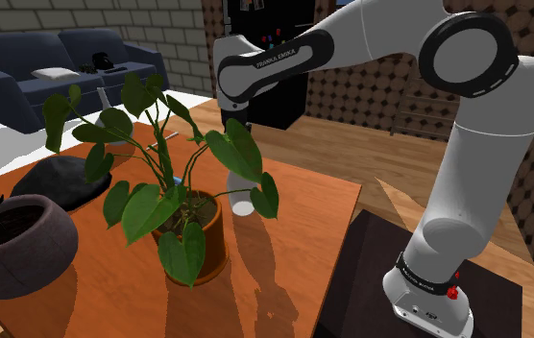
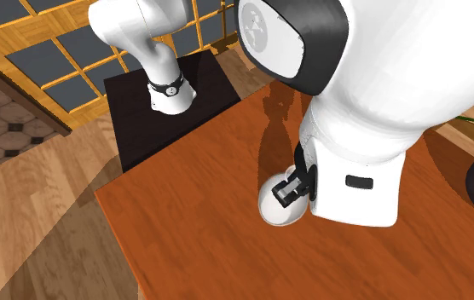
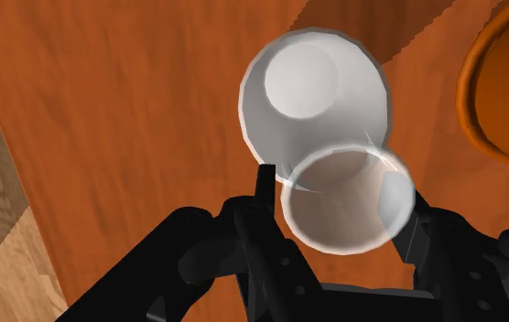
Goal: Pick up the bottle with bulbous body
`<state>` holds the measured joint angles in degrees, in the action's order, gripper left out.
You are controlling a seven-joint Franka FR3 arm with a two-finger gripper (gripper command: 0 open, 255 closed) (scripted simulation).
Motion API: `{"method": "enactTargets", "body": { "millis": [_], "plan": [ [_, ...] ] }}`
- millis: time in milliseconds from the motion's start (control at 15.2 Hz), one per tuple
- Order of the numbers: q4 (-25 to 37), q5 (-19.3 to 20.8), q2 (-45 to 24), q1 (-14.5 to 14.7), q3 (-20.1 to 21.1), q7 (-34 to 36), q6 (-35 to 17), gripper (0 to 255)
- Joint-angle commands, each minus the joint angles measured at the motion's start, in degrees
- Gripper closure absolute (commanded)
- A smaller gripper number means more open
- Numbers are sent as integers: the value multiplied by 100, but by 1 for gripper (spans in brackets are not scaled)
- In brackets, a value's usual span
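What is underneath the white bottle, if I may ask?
The reddish-brown wooden table lies under the white bottle. Its bulbous body covers the surface directly beneath, so that spot cannot be seen.

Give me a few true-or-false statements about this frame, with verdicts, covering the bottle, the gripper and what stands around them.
1. The white bottle stands upright on the wooden table. True.
2. The gripper is far from the bottle. False: it is right at the bottle's neck, above the bulbous body.
3. The leafy plant grows in an orange pot close beside the bottle. True.
4. The sofa beyond the table is red. False: the sofa is dark blue.
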<state>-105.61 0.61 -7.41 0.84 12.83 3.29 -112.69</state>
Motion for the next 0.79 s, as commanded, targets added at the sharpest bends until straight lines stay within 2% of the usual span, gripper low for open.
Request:
{"method": "enactTargets", "body": {
  "millis": [0,330,726],
  "plan": [
    [-6,0,-7,1,1,2,-2,255],
    [-14,-2,0,-1,0,-2,-4,255],
    [342,-24,88,-4,2,-11,437,255]
  ]
}}
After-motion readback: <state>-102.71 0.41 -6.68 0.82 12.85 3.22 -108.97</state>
